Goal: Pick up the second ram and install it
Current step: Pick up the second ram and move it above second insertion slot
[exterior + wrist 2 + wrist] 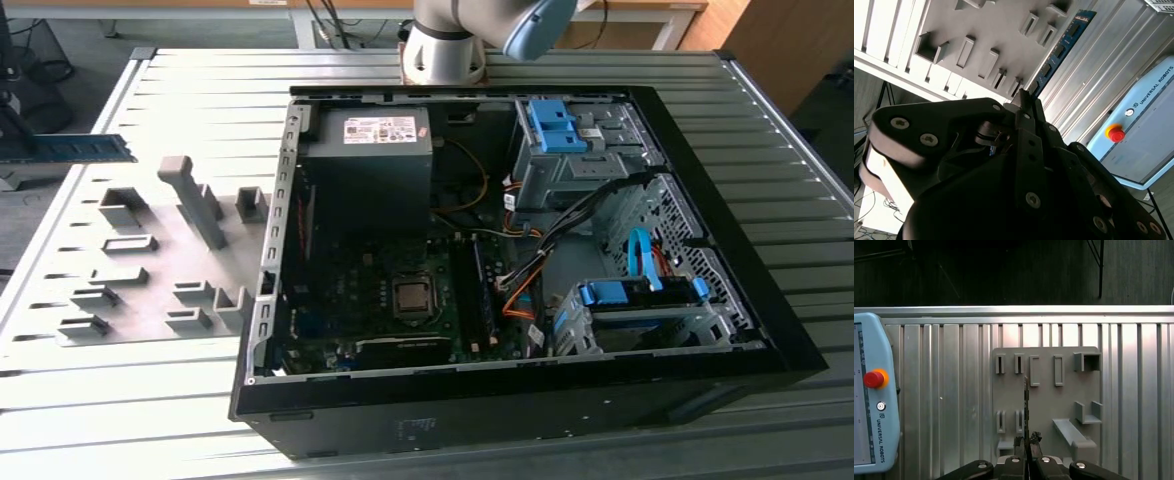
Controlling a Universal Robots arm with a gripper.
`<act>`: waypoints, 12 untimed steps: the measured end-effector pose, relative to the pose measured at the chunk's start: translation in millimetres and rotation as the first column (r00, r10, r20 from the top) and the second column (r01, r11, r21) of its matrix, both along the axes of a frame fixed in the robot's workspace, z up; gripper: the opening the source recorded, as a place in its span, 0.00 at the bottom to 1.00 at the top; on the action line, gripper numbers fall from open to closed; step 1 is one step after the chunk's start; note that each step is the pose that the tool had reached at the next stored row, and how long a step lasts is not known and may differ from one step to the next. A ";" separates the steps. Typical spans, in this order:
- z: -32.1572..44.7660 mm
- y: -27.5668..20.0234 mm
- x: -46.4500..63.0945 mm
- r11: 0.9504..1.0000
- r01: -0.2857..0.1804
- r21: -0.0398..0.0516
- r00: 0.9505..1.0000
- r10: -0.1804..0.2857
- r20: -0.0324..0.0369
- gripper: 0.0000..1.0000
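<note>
Well, the slatted metal table [200, 90] takes up most of the exterior view, w/ an open PC case [787, 340] lying on it at the exterior view's right. Inside the case are the PSU [367, 150] at the far end, the mobo [360, 290] w/ its CPU socket [414, 296] at the near end, and bright blue drive clips [554, 125] along the right side. The arm's base [447, 45] stands just beyond the case's far wall. Left of the case lies a grey holder plate [147, 270] w/ upright blocks and slots, also seen in both wrist views [1046, 395] [999, 25]. A pale blue pendant [871, 430] lies on the slats beside the plate, w/ a red button [874, 378] on it. The second wrist view shows it too [1149, 125]. The gripper [1027, 441] has its fingers pinched narrow on one end of the second ram [1026, 400], seen edge-on in the first wrist view and running out across the holder plate. In the second wrist view the black gripper [1026, 100] fills the near part, and the blue stick [1061, 47], w/ its row of black chips, juts out from the fingertips. In the exterior view the ram [83, 148] sits roughly level at the far left, by the table's left edge, well apart from the case. It does not touch the plate.
</note>
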State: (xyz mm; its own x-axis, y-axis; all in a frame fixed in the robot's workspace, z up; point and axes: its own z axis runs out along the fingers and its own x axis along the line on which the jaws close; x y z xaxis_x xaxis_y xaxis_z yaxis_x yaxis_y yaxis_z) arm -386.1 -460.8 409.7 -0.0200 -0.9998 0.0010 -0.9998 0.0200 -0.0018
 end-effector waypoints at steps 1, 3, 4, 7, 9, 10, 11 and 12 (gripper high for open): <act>0.0 0.0 1.3 1.000 0.000 0.000 1.000 0.000 0.000 0.14; 0.0 0.0 4.0 1.000 0.000 0.000 1.000 0.000 0.000 0.14; 0.0 0.0 5.3 1.000 0.000 0.000 1.000 0.000 0.000 0.14; 0.0 0.0 9.1 1.000 0.000 0.000 1.000 0.000 0.000 0.14; 0.0 0.0 11.7 1.000 0.000 0.000 1.000 0.000 0.000 0.14; 0.0 0.0 13.0 1.000 0.000 0.000 1.000 0.000 0.000 0.14; 0.0 0.0 14.3 1.000 0.000 0.000 1.000 0.000 0.000 0.14; 0.0 0.0 15.8 1.000 0.000 0.000 1.000 0.000 0.000 0.14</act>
State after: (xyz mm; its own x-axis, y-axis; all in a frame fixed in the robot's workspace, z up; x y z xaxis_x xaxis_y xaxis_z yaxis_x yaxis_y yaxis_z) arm -370.4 -460.8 409.7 -0.0199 -0.9998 0.0010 -0.9998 0.0199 -0.0017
